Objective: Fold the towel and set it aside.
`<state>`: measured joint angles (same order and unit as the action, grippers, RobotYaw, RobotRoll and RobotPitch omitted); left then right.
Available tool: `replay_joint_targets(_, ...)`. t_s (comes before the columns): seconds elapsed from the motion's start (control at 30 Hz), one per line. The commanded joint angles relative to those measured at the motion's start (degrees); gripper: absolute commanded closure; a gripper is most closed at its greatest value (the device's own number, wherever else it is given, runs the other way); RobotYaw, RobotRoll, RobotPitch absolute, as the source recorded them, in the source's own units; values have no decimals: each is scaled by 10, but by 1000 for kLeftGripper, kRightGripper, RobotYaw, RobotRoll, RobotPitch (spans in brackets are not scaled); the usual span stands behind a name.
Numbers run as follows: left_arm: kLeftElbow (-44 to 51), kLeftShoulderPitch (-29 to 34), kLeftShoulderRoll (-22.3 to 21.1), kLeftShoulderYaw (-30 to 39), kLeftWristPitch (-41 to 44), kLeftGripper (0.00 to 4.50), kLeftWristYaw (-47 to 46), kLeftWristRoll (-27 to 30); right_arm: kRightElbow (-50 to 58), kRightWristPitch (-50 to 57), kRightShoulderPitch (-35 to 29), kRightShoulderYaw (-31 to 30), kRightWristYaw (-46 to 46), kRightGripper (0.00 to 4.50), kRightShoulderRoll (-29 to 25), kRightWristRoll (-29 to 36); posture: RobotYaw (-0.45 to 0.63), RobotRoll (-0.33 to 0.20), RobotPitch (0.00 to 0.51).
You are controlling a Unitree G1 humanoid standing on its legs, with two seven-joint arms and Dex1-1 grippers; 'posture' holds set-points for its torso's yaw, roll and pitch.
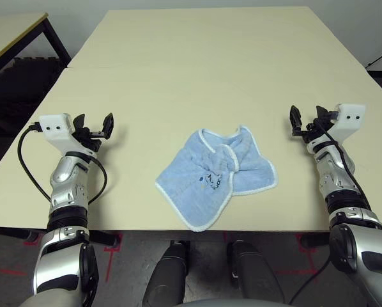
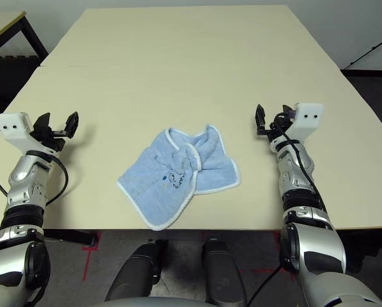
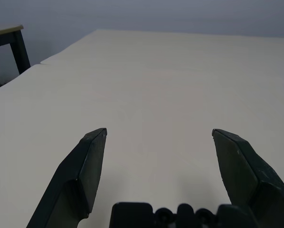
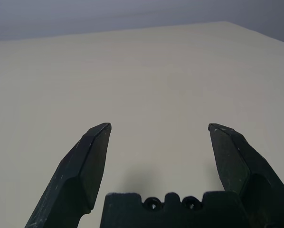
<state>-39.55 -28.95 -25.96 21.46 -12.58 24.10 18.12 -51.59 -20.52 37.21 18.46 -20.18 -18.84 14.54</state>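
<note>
The towel [image 1: 214, 176] lies crumpled on my bench [image 1: 197, 70], near the front edge and about midway between my two arms. It is light blue with white edging, bunched into a rough lopsided shape: one corner points toward the front edge, and two lobes at the far side curl in toward each other. A small dark mark sits near its middle; I cannot make out what it depicts.

My left fingers [image 1: 95, 123] hang above the bench well to the left of the towel, spread wide and holding nothing. My right fingers [image 1: 308, 119] hang well to the right of it, likewise spread wide and empty. Neither touches the cloth.

From my head I see the towel, both arms and a second dark-framed table [image 1: 15, 32] off to the left, cut off by the picture's edge. My left wrist view gives bare bench between the spread fingers [image 3: 82, 178], plus a corner of that other table. My right wrist view gives bare bench between its fingers [image 4: 82, 173].
</note>
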Motion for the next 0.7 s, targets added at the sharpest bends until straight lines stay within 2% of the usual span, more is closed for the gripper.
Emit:
replay_joint_targets(0.03,-5,5,-2,-1,5,0,-2,-2,10,6,-11,1,3,43,4,4,-2,0,126)
replay_joint_targets(0.37,-8,8,-29,-17,23,0,67,-3,20,13,-18,-1,-4,43,1,3,-1,0,129)
replay_joint_targets(0.53,12,-3,-51,-28,18,0,142,4,19,22,-18,-10,-29,43,-8,-2,22,0,128)
replay_joint_targets(0.7,76,-4,-70,-56,92,0,230,28,11,41,-11,-19,-73,43,-15,1,68,0,130)
